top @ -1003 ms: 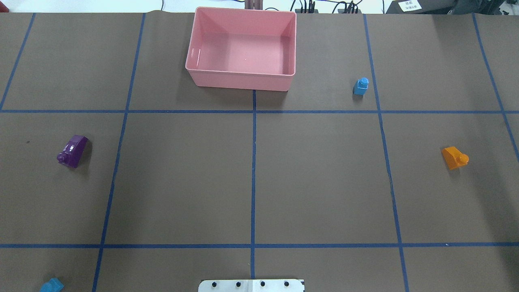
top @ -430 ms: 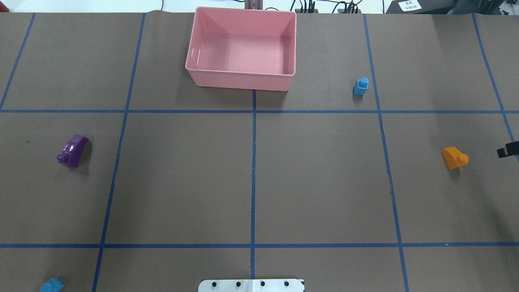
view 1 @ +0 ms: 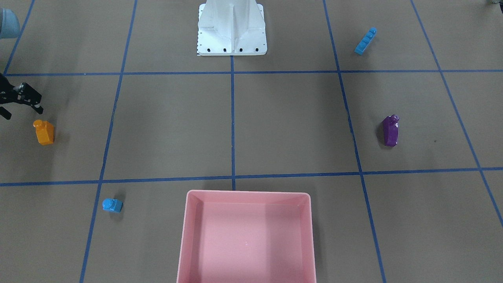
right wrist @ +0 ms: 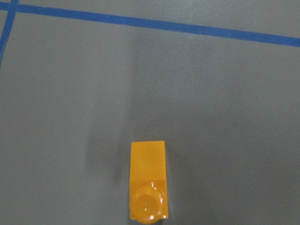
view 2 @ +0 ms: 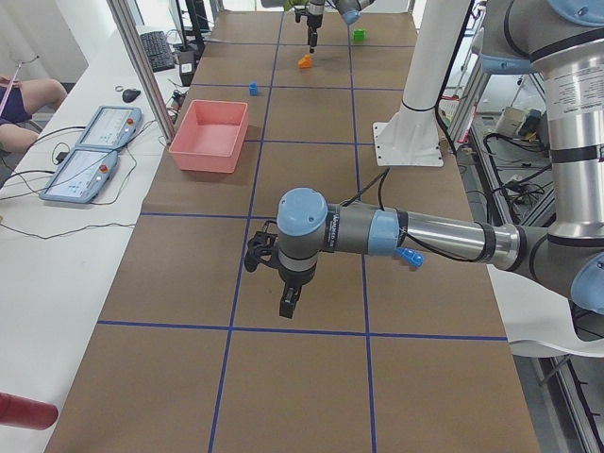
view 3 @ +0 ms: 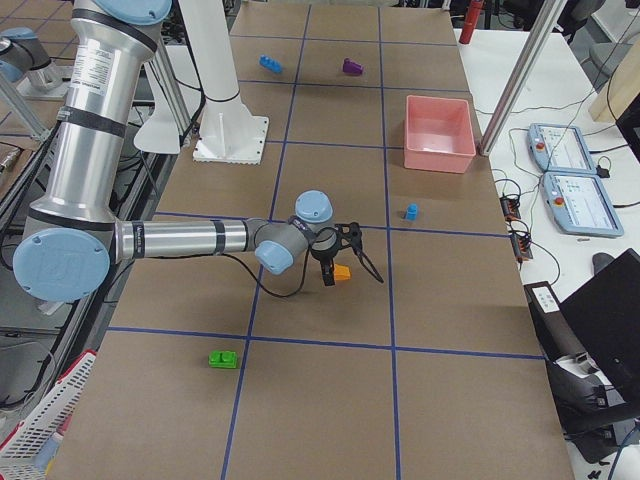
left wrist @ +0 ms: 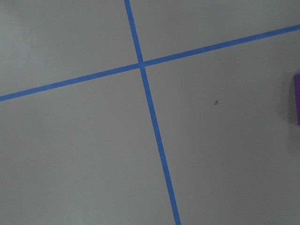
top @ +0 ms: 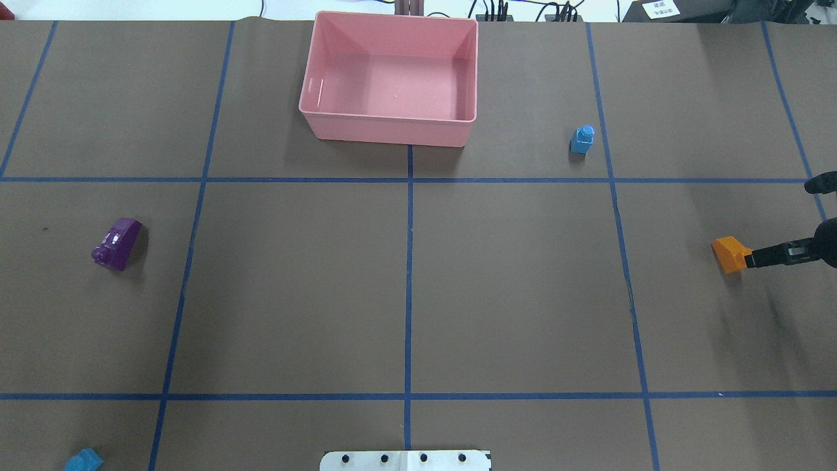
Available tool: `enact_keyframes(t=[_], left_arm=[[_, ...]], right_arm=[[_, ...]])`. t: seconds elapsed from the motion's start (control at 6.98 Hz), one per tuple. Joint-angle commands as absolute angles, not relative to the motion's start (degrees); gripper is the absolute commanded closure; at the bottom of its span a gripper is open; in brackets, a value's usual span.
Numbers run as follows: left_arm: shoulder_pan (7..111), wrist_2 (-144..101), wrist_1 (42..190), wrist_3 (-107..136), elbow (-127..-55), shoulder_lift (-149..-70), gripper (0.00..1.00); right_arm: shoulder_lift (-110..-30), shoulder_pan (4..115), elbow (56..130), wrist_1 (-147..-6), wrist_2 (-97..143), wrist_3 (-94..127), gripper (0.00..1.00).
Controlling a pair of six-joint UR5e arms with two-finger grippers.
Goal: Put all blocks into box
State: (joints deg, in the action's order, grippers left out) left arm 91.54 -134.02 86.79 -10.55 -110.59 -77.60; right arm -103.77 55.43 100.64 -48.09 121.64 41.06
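Orange block [view 1: 44, 133], right claw [view 1: 23, 112] near, pink box [view 1: 247, 193]

Brown taped table [top: 294, 294] with pink box [top: 392, 133], five blocks [top: 118, 243], white base [view 1: 232, 39]

The orange block [top: 728, 252], purple block [top: 118, 243], green block [view 3: 222, 359] and blue blocks [top: 582, 139] lie outside the pink box [top: 387, 131].

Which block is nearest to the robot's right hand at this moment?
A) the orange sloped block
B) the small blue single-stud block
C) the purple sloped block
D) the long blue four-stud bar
A: in the overhead view the right hand hangs next to the orange sloped block at the table's right edge, and the right wrist camera shows only that block below it.
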Motion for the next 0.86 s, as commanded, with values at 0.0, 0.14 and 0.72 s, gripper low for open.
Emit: enact_keyframes(t=[0.0,0.14,0.72], left_arm=[[91.50,-134.65,88.93,-10.55,-108.82,-77.61,0.00],[91.58,-135.43,89.82,-10.55,-108.03,-77.61,0.00],[91.50,-135.53,90.61,-10.55,-107.23,-77.61,0.00]], right_arm=[[-100.65,53.44,98.09,-47.63,120.41,41.31,0.01],[-99.50,53.18,96.26,-47.38,120.32,41.31,0.03],[-99.05,53.17,95.80,-47.81,120.41,41.13,1.00]])
